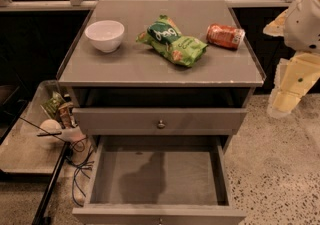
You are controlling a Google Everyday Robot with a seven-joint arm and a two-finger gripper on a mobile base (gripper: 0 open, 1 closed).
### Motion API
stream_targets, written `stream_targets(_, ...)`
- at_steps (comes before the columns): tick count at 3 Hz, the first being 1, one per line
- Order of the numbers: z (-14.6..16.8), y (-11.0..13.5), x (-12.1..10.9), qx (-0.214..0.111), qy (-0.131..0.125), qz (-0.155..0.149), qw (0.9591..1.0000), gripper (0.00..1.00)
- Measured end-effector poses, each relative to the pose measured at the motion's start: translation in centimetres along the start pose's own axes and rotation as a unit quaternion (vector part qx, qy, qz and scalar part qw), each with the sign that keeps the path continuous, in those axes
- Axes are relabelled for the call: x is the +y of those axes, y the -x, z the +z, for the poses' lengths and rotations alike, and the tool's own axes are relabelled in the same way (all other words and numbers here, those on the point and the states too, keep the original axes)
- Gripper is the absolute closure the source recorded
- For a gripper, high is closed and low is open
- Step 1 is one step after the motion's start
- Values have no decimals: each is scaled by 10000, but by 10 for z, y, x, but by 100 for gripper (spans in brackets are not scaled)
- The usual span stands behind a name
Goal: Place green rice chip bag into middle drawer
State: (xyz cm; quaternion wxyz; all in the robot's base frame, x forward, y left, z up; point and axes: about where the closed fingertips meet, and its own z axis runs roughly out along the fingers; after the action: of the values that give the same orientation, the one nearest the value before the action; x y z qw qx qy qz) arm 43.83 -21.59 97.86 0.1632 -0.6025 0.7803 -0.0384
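Observation:
The green rice chip bag (172, 41) lies flat on the grey cabinet top (125, 66), near the middle, between a white bowl and a soda can. The middle drawer (160, 174) is pulled out wide below, and its flat grey floor is bare. My gripper (286, 100) hangs at the right edge of the view, beside the cabinet's right front corner, at the end of the white and pale-yellow arm (305, 19). It is well to the right of the bag, apart from it, and holds nothing that I can see.
A white bowl (104, 35) stands at the top's left. An orange-red soda can (225, 36) lies on its side at the right. The closed drawer panel with round knob (160, 124) is above the open drawer. A low shelf with clutter (57, 114) and cables (80, 171) sits at the left.

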Motion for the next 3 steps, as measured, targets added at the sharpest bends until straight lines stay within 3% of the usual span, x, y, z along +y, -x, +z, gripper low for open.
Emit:
stream_targets(1, 6, 6, -1, -29, -67, -30, 10000, 0)
stream_targets(2, 10, 25, -17, -420, -204, 10, 9989, 0)
stream_targets(3, 15, 47, -42, -985, -219, 275, 9945, 0)
